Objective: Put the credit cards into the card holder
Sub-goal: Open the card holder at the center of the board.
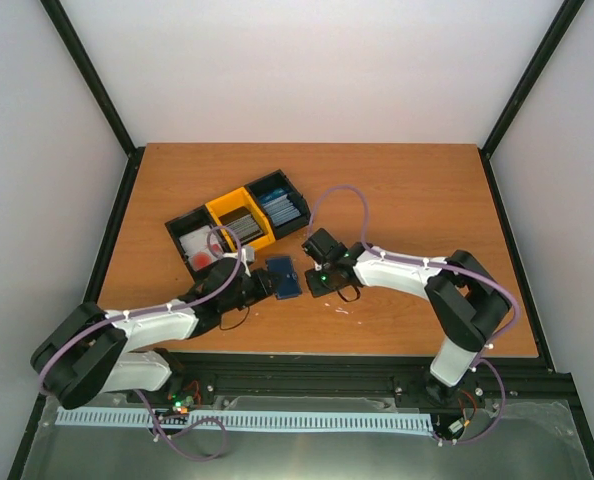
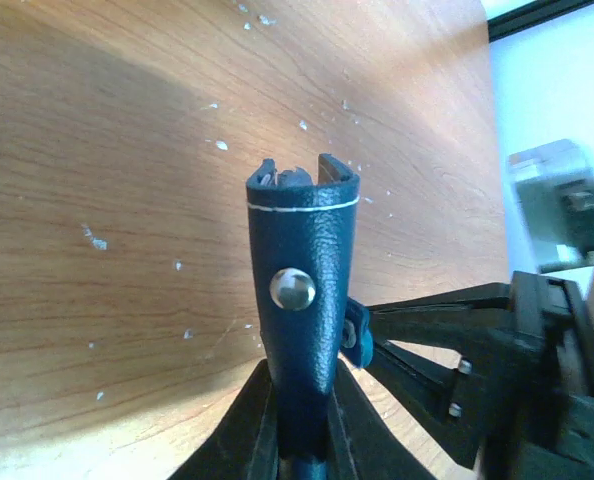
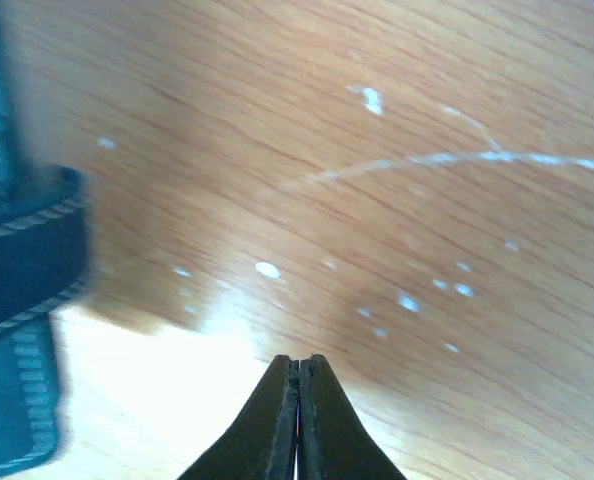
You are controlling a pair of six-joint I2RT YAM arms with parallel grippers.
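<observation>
Here we are at the middle of the bench (image 1: 407,190), and the card holder (image 2: 302,270) is up off the wood, stood on edge and pinched low down by the left end effector (image 2: 302,410), its jaws narrow around the navy leather. The right end effector (image 3: 297,365) sits just beside it, pinched fully together with nothing between the tips. No card in hand, then! As for the credit cards (image 1: 205,255), the red and white pieces in the left black bin (image 1: 182,232) look like them, though they are too small in the top view to be sure. The yellow bin (image 1: 239,205) and the other black bin (image 1: 280,190) hold darker and bluish items. I judge the job is far from finished: no red edge shows at the holder's open top, and whether any card is already tucked inside cannot be told. Writing? None readable: the snap stud (image 2: 293,288) is plain metal, and the leather carries only white stitching.
</observation>
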